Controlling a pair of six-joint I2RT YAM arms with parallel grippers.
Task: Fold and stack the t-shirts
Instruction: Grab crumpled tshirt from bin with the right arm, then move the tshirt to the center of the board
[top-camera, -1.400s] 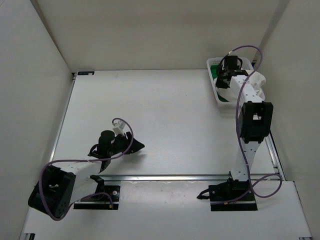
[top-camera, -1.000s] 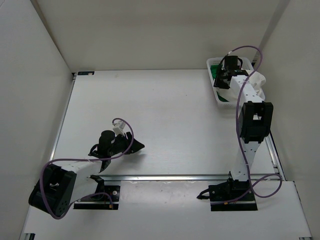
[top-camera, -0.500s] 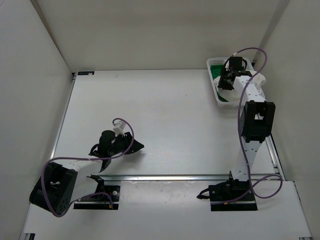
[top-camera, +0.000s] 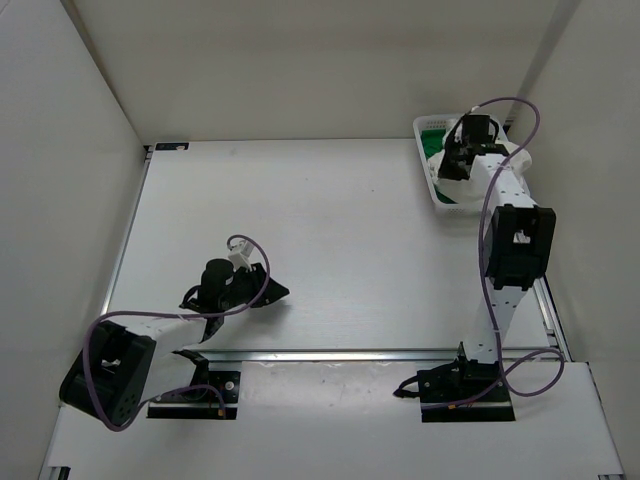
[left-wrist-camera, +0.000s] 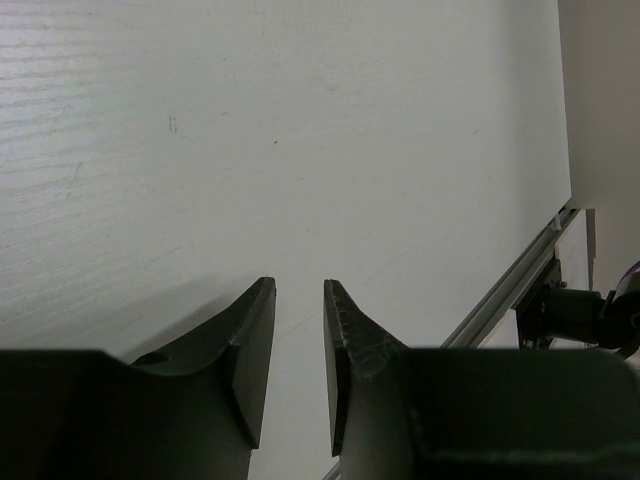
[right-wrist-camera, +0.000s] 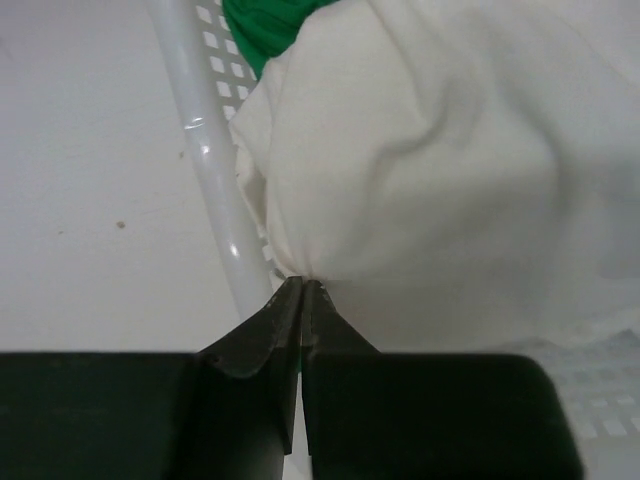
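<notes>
Reaching out from the lower left of the top view, the left gripper (top-camera: 272, 294) sits low over the white table (top-camera: 330, 220) with its tips pointing toward the right of the frame. In the left wrist view its jaws stand a narrow gap apart, with only the tabletop showing between the dark fingers (left-wrist-camera: 250, 340). A metal rail (left-wrist-camera: 510, 295) runs slantwise along the lower right of that view.

Far across at the upper right of the top view, a white mesh basket (top-camera: 430, 124) rests by the table's back corner, and the right gripper (top-camera: 448, 162) dips into it. A bit of the green t-shirt (top-camera: 431, 146) shows inside, near the basket's left wall. In the right wrist view the white t-shirt (right-wrist-camera: 430, 170) bulges over most of the frame, with green cloth peeking out at the top centre, just inside the basket's rim. The right jaws are pressed together, pinching a fold at the lower left edge of the white cloth.
</notes>
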